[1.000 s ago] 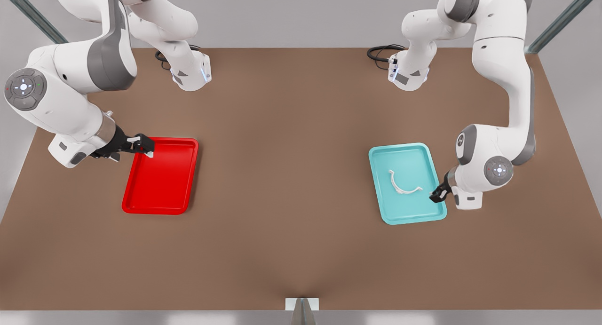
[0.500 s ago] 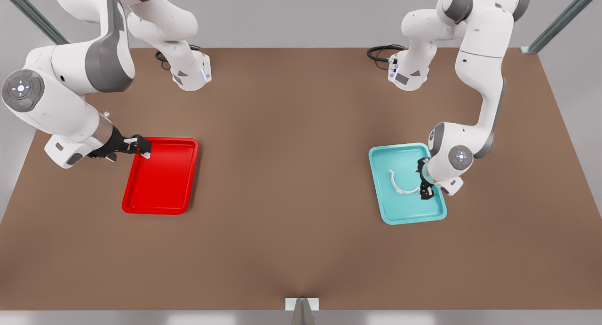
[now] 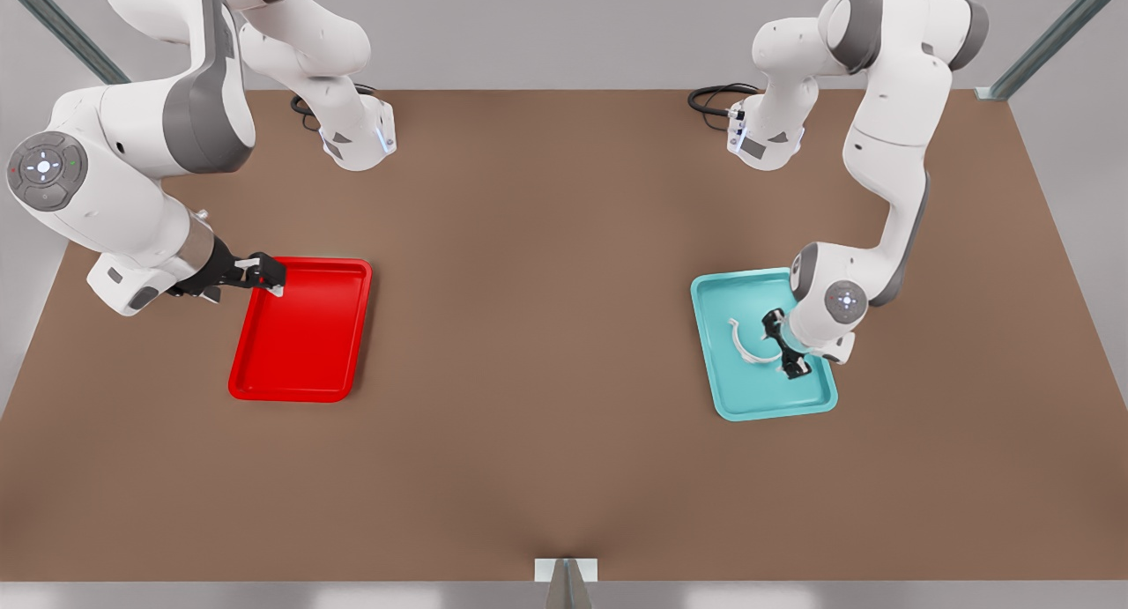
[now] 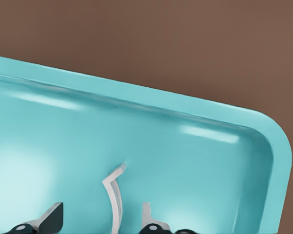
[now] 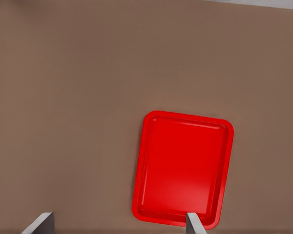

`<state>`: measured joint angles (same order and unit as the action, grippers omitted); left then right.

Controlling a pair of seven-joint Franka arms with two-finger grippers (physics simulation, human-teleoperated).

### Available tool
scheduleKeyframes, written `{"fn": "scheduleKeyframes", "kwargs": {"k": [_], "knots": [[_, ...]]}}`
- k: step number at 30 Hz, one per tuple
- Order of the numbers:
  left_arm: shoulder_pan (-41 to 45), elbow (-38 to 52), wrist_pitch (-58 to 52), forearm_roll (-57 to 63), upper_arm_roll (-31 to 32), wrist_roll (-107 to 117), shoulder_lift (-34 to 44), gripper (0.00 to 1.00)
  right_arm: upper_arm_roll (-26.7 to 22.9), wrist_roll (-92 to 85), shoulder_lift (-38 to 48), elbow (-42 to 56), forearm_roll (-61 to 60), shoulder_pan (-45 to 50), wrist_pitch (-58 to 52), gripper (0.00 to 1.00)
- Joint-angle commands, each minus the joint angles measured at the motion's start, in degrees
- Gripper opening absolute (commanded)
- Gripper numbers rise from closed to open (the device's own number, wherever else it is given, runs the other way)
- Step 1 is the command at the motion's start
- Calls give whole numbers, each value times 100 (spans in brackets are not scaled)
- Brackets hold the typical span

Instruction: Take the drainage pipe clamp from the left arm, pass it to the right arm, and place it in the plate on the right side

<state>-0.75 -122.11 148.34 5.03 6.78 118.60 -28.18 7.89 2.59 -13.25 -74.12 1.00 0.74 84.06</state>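
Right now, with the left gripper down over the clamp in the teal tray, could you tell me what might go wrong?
The drainage pipe clamp is a thin strip lying flat in the teal tray. The left gripper stands open with one end of it between the fingers, so closing could pinch only that tip, letting it pivot or slip. The right gripper waits open at the plate, far across the table, so the handover needs a firm hold.

You find no readable text, label, brand, number or sign anywhere on the arms, the trays or the brown desk (image 3: 546, 327).

left gripper (image 3: 784, 352) moved over clamp (image 3: 749, 345)
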Motion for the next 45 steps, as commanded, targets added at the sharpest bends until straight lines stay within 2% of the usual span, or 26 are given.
{"fn": "scheduleKeyframes", "kwargs": {"k": [1,3,4,6,9,12,14,21,23,25,26,29,34,37,39,43,45], "knots": [[5,3,213,25,-19,1455,-39,75,2,-4,7,2,-12,-4,-12,100],[5,3,222,25,-19,1447,-56,65,2,22,7,2,-12,5,-12,100],[5,3,231,42,-19,1447,-65,64,2,22,7,2,-12,-4,-12,100],[-4,3,257,156,-19,1455,-92,52,2,22,7,2,-12,5,-21,100],[-4,3,275,156,-19,1455,-92,45,10,-4,7,2,-12,-4,-38,100],[-4,3,275,165,-19,1447,-92,27,10,-4,7,-6,-21,-4,-38,100],[-4,3,266,165,-19,1447,-92,22,10,-13,7,2,-21,-4,-38,100],[5,20,213,402,-19,1359,31,21,2,-13,7,-6,-56,-4,-38,100],[14,108,-163,402,-1,1341,233,21,2,-22,7,-6,-56,-12,-38,100],[250,749,-1244,350,43,1455,339,21,2,-22,7,-6,-56,-12,-38,100],[523,1426,-2071,148,43,1657,295,21,2,-22,7,-6,-65,-12,-38,100],[1200,2332,-2942,-485,43,2632,251,21,2,-75,7,-6,-56,-12,-38,100],[2333,2956,-2960,-1135,43,4584,32,21,-7,-198,7,-6,-65,-65,-38,100],[2931,4010,-2933,-1320,43,5796,-610,21,-7,-233,7,-6,-65,-65,-38,100],[3178,4380,-2767,-1329,51,6140,-751,21,-7,-259,7,-15,-65,-83,-38,100],[3318,4547,-1808,-1496,51,6912,-926,21,37,-119,-11,2,-65,-21,5,100],[3406,4547,-1510,-1496,51,7457,-988,21,63,592,-125,29,-65,347,198,100]]}}
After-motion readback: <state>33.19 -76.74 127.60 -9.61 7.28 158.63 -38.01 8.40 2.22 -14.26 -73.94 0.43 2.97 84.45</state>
